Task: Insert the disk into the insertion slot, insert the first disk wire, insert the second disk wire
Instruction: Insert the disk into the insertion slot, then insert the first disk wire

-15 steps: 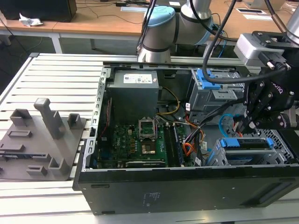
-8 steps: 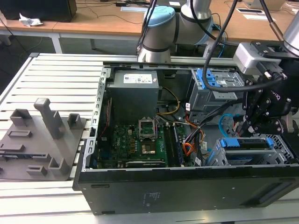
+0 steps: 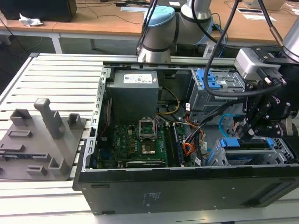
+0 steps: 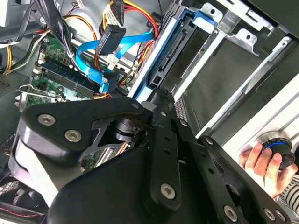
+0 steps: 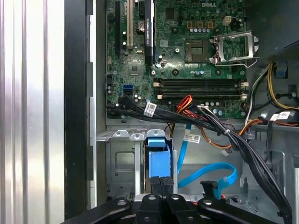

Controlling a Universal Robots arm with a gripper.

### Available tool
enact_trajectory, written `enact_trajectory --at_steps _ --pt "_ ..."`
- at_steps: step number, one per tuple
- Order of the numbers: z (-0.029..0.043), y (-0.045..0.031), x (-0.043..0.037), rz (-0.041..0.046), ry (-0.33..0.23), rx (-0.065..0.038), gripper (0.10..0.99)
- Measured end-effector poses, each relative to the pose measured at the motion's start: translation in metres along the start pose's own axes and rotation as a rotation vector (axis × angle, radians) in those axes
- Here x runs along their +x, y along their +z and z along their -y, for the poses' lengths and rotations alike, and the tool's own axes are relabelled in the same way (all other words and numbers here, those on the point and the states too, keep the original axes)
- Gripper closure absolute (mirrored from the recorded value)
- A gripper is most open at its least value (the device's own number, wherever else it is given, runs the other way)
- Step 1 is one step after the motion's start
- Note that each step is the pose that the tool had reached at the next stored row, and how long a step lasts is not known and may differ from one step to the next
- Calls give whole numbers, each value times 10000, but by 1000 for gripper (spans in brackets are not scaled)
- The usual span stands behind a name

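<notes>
Gripper: the gripper [image 5: 161, 181] is low over the near corner of the open case [image 3: 187, 186] on the exterior view's right, black fingers [image 5: 167, 186] pressed together with barely a seam between them
Contact: the fingertips are right at the blue end of the disk [image 5: 156, 147]; I cannot tell whether they nip the plastic or only rest against it
Disk: the disk sits inside the insertion slot [image 5: 120, 163], blue carrier end facing the motherboard [image 5: 196, 46], narrow edge up in the exterior view
Slot: the grey perforated cage stands in the near right corner, in front of the taller bay [image 3: 210, 79] with the blue latch
Wires: a blue data cable [image 5: 205, 175] loops loose just beside the cage, and its black plug [image 5: 211, 187] lies next to the fingers, apart from the carrier; a bundle of black, orange and red leads [image 5: 210, 128] crosses between board and cage
Off to the side: a person's hand [image 4: 259, 161] rests on a round knob [image 4: 278, 149] beyond the case wall
Far left: a grey fixture [image 3: 42, 135] stands on the slatted table [image 3: 56, 74], well apart from the action
</notes>
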State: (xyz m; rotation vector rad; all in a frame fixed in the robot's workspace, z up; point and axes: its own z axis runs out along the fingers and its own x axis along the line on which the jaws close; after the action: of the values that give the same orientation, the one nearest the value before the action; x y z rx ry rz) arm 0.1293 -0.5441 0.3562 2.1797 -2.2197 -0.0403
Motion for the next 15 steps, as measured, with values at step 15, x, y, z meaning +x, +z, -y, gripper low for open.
enact_trajectory --at_steps 15 --pt "12 3 -1 2 0 0 980"
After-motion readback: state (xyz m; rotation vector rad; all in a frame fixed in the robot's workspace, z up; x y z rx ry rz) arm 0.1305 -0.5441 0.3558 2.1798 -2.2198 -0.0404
